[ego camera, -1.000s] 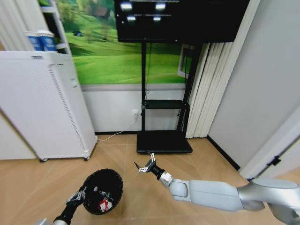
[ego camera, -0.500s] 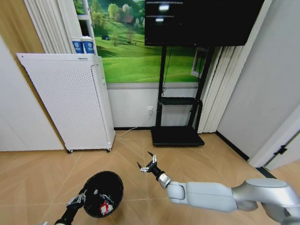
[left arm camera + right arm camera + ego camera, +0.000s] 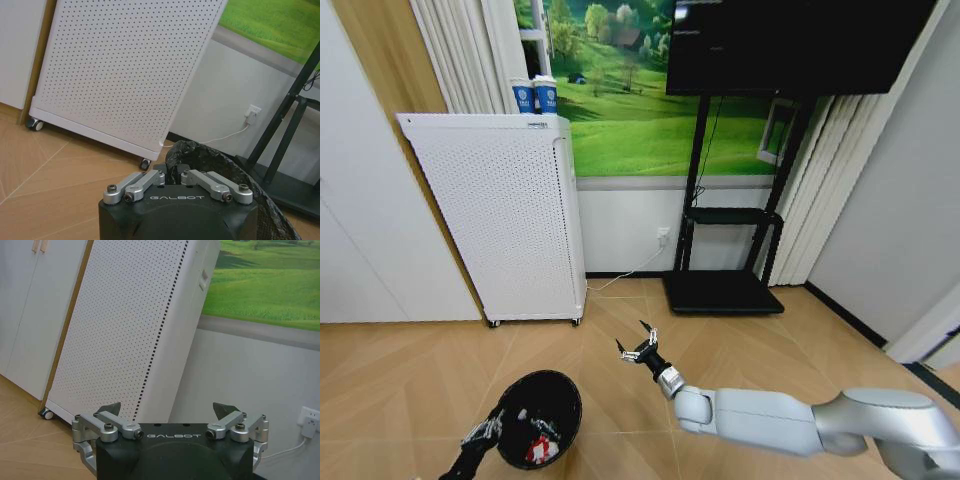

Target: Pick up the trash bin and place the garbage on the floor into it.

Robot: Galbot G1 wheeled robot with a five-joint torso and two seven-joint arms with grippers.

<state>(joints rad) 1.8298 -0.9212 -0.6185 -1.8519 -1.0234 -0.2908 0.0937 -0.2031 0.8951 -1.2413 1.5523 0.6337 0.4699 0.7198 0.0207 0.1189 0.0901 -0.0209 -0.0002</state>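
In the head view the black round trash bin (image 3: pixel 542 415) hangs low at my left, tilted so its mouth faces the camera. My left gripper (image 3: pixel 486 431) is shut on its rim. In the left wrist view the left gripper (image 3: pixel 172 174) pinches the rim of the trash bin (image 3: pixel 222 167), which has a black liner. A red-and-white piece of garbage (image 3: pixel 541 451) lies inside the bin. My right gripper (image 3: pixel 640 349) is held out over the wooden floor at centre, open and empty. The right wrist view shows the right gripper (image 3: pixel 169 411) with its fingers spread wide.
A white perforated cabinet (image 3: pixel 500 220) on casters stands against the wall at the left. A black TV stand (image 3: pixel 725 290) with a flat base stands to its right, and a white cable (image 3: pixel 630 278) runs to a wall socket. Bare wooden floor (image 3: pixel 410 370) lies in front.
The whole picture has shifted to the right, so the camera has turned left. The right gripper has sunk and turned a little; the left gripper still holds the bin.
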